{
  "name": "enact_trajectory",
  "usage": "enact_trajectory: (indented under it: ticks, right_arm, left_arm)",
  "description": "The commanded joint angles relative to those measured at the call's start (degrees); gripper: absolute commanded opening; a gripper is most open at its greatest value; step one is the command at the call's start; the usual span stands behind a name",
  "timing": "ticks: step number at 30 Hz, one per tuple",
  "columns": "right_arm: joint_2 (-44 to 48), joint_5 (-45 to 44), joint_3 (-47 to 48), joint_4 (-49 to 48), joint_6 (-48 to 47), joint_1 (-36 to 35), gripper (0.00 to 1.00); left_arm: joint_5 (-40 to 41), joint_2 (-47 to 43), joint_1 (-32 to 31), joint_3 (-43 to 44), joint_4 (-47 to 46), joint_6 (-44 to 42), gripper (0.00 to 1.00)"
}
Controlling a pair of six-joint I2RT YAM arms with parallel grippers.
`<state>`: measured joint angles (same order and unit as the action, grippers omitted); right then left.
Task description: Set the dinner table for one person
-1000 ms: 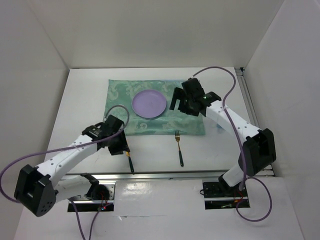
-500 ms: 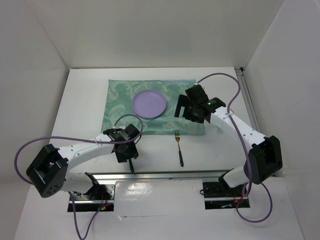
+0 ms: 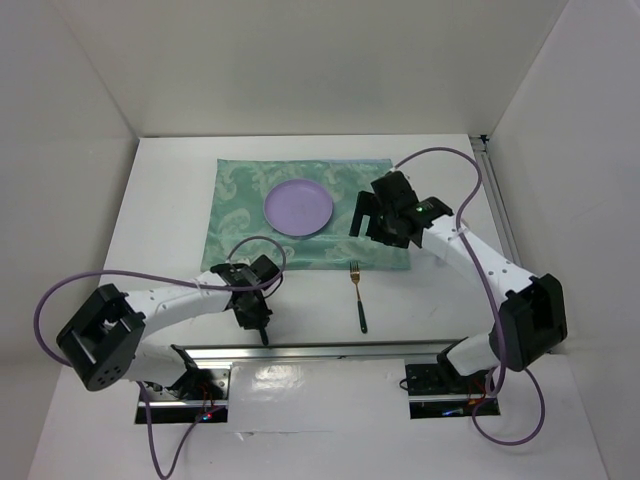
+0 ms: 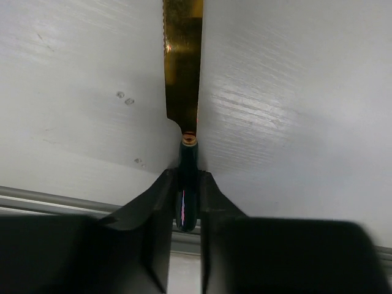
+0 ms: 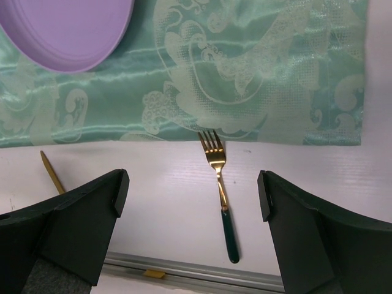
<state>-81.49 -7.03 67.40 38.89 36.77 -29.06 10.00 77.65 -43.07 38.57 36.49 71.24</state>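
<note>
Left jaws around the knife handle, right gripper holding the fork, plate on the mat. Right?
Not quite. The right gripper is open and holds nothing; the fork lies untouched on the dinner table, as the right wrist view shows. The left gripper does flank the knife handle, and the plate is on the mat.

Top camera: high, back from the near edge, looking down on the whole dinner table; fork sits low-centre. Right wrist: over fork, mid-height, facing down. Left wrist: table-skimming, left of fork, tight on knife. Top and right wrist share fork.
</note>
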Motion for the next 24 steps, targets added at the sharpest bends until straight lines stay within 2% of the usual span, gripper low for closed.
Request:
enact_trajectory:
  ticks: [1,5,7,10,11,14,15,17,18,19,21,24]
  right_arm:
    - [2.74,-1.67,-0.25,1.80,0.14,-0.47,1.00]
    - [3.89,-2.20,0.98,2.33,0.14,-0.47,1.00]
    - [3.89,-2.72,2.30,3.46,-0.39,-0.47,1.00]
    - [4.41,-3.26,4.58,5.22,-1.00,-0.47,1.00]
    - [4.41,-3.78,5.11,5.75,-1.00,-0.47,1.00]
    - [6.07,-4.40,6.17,7.24,-1.53,0.84,1.00]
    - [7.48,-4.92,6.69,7.25,-1.53,1.54,1.00]
    - [8.98,-4.93,6.70,8.04,-1.53,2.42,1.00]
    - [9.77,-5.54,6.70,8.91,-1.01,2.43,1.00]
    - [11.25,-6.41,6.70,10.31,-1.00,3.21,1.00]
    - [13.02,-8.26,6.70,11.90,0.57,4.01,1.00]
    - [16.36,-11.86,6.70,14.97,2.68,5.32,1.00]
  left_arm:
    - [1.16,1.56,-0.78,-0.61,0.15,2.50,0.21]
    - [7.29,-5.02,-2.80,4.31,9.80,4.52,0.00]
    - [10.11,-6.97,-4.56,10.28,16.66,3.65,0.00]
    - [12.58,-5.85,-5.18,20.12,21.33,-3.11,0.00]
    - [12.59,-4.62,-5.18,22.67,21.34,-8.00,0.00]
    - [10.93,3.19,-5.18,34.26,20.73,-15.66,0.00]
    - [10.22,5.56,-5.18,40.04,19.25,-17.78,0.00]
    - [8.73,12.77,-5.18,45.87,15.20,-23.13,0.00]
    - [7.33,15.49,-5.18,52.77,15.19,-24.38,0.00]
    - [6.71,21.43,-5.18,56.49,15.19,-25.44,0.00]
    - [4.52,26.92,-4.66,65.87,14.23,-28.24,0.00]
    - [1.96,36.56,-3.17,73.30,13.34,-30.63,0.00]
